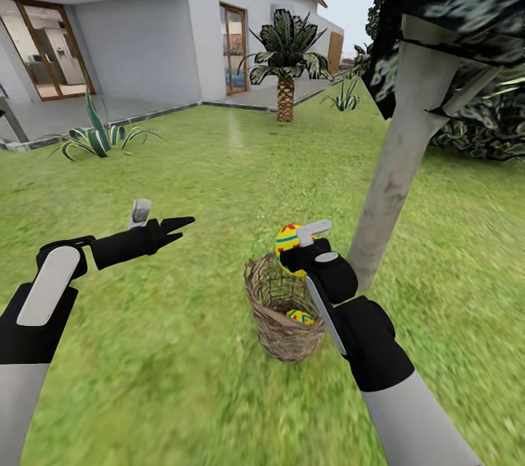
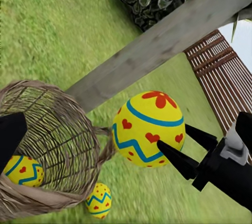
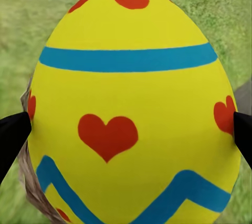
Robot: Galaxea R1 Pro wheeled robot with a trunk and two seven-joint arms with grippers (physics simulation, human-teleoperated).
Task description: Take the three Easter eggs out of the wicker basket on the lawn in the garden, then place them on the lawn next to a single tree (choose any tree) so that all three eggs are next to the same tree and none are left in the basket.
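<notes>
A yellow Easter egg with blue bands and red hearts sits clamped between the right gripper, one black fingertip touching each side of it; wicker weave and lawn lie behind the egg

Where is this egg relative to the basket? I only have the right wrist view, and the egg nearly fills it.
Observer: In the head view, the right gripper holds the held egg above the wicker basket, at its far rim, beside the tree trunk.
Operator: Anything left inside?
Observer: Yes, a second egg lies in the basket.
Operator: And the last one?
Observer: In the left wrist view, the third egg seems to lie on the grass just outside the basket.
</notes>
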